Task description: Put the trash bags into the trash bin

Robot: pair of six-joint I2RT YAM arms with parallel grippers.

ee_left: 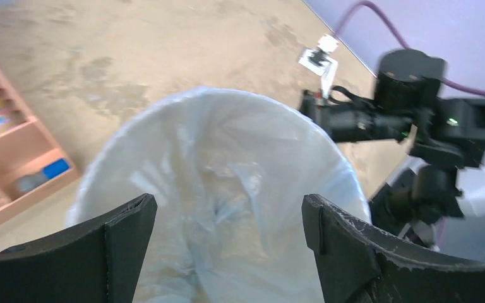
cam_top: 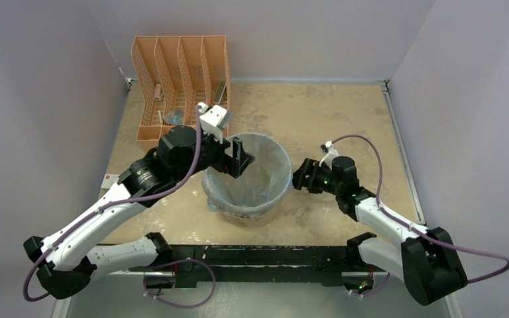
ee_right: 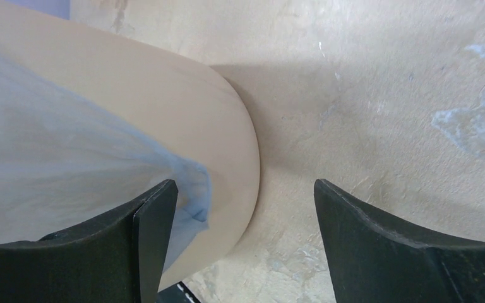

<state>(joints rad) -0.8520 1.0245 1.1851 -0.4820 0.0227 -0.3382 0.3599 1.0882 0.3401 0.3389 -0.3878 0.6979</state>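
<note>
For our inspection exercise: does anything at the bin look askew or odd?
The trash bag lines the trash bin unevenly: in the top view, its film seems to sag farther down the outer wall on the left. Nothing looks spilled or broken.

Thin translucent crinkly plastic trash bag (cam_top: 255, 173), smooth matt cream trash bin (ee_right: 183, 113), mottled matt tabletop (cam_top: 318, 112)

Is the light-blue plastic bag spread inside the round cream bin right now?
Yes, the translucent light-blue plastic bag lines the round cream bin, its film folded out over the rim.
</note>
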